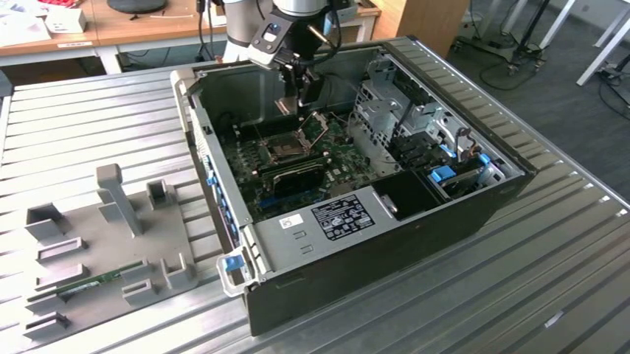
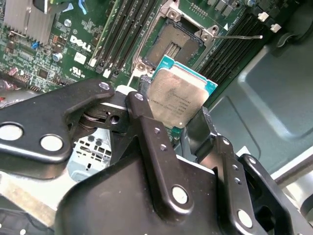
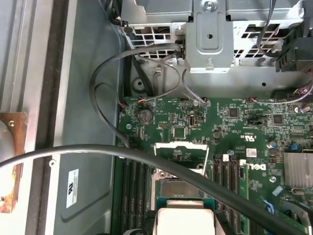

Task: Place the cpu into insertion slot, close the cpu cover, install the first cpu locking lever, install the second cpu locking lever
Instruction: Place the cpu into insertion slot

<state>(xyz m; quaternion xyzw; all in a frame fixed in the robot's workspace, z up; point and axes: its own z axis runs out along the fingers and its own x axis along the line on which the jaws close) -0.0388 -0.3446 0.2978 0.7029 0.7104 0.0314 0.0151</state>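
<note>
- The black metal tool point(image 2: 172, 117) pinches the small, flat, square silvery-tan cpu point(image 2: 178, 98) by its edges.
- The cpu hangs above the silver-rimmed square insertion slot point(image 2: 173, 46), not touching it.

Case point(image 1: 194, 99) lies open side up on ribbed worktop point(image 1: 99, 110); entry from above is free. Tool point(image 2: 176, 117) hangs over socket point(image 2: 176, 46), clamped on chip point(image 2: 181, 95); the gap between chip and socket looks clear. Cover point(image 3: 181, 145) stands tipped up at one socket edge, and a thin lever point(image 2: 239, 36) juts out beside it. Memory slots point(image 2: 128, 34) crowd two sides. Drive cage point(image 1: 389, 103) rises near on the exterior view's right. In the first wrist view a thick grey cable point(image 3: 98, 148) arcs above the board.
</note>
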